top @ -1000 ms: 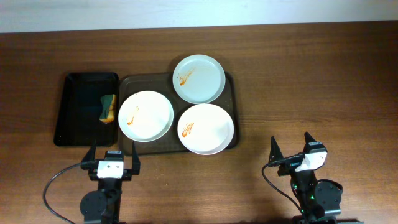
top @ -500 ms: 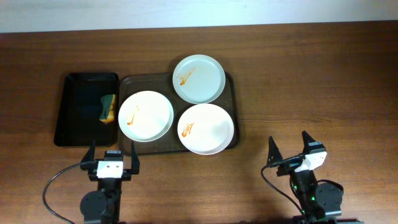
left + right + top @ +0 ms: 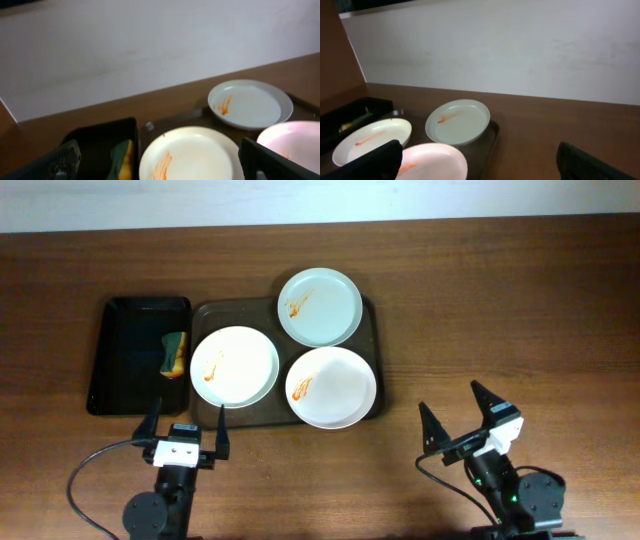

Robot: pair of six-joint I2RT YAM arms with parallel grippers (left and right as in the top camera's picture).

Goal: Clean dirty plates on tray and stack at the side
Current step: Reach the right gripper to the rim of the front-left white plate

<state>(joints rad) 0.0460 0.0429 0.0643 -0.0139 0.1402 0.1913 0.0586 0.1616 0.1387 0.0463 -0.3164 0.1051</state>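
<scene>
Three plates with orange-brown smears lie on the dark brown tray [image 3: 371,310]: a pale-green one [image 3: 320,307] at the back, a white one [image 3: 234,367] at the front left, a white one [image 3: 331,386] at the front right. My left gripper [image 3: 184,433] is open and empty, just in front of the tray's front left edge. My right gripper [image 3: 458,420] is open and empty, well above bare table right of the tray. The left wrist view shows the front-left plate [image 3: 192,155] between my fingers. The right wrist view shows the back plate [image 3: 458,121] and the tray [image 3: 490,137].
A narrower black tray [image 3: 125,355] lies left of the brown tray and holds a green and yellow sponge [image 3: 175,354], which also shows in the left wrist view [image 3: 121,160]. Bare wooden table [image 3: 500,310] spreads to the right. A pale wall runs along the back.
The right gripper has turned to the left. The left gripper has risen slightly. Plates, trays and sponge have not moved.
</scene>
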